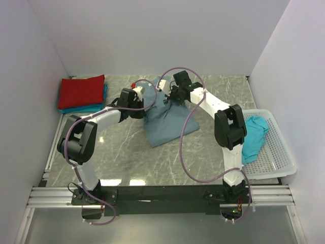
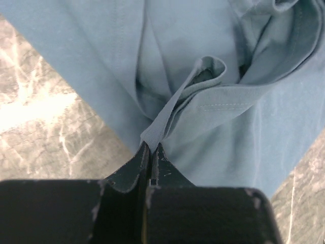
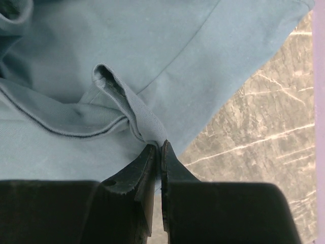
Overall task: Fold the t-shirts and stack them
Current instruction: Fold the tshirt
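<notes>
The left gripper [image 2: 151,151] and right gripper [image 3: 159,151], each clenched on a fold partway along the slate-blue t-shirt [image 1: 170,124], hold it mid-bench [image 1: 127,152], its length running both nearward and farther away from the grippers.

No legible text, brand, number or sign appears in any view. The slate-blue t-shirt [image 1: 162,128] presents plain fabric and stitched hems only, with no readable marking.
</notes>
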Action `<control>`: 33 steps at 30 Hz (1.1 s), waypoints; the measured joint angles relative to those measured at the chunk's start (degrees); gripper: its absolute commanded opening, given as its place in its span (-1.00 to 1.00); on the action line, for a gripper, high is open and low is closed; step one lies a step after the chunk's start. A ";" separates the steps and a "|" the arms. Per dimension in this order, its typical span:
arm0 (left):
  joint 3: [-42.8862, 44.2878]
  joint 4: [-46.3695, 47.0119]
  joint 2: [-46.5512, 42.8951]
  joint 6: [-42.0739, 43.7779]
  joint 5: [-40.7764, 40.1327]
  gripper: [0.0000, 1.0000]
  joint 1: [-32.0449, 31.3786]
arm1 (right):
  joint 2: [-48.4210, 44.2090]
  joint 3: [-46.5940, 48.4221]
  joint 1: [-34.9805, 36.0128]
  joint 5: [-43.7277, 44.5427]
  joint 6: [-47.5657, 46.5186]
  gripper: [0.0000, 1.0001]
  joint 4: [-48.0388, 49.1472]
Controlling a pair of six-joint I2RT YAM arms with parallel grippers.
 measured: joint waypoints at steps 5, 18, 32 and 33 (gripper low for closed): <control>0.94 -1.77 0.96 0.09 -0.87 -0.45 1.09 | 2.51 1.79 0.00 1.38 2.21 0.11 0.76; 3.04 -3.50 -12.15 5.33 -14.93 0.99 1.95 | -1.70 0.39 -4.11 -3.28 12.35 0.36 5.42; -9.42 -5.46 -25.83 2.82 -6.40 0.78 2.08 | 0.90 1.68 -11.50 -20.35 29.53 0.11 -1.14; -11.34 -5.27 -26.62 1.68 -6.16 0.77 2.23 | 2.71 3.04 -11.45 -20.44 30.67 0.12 -1.66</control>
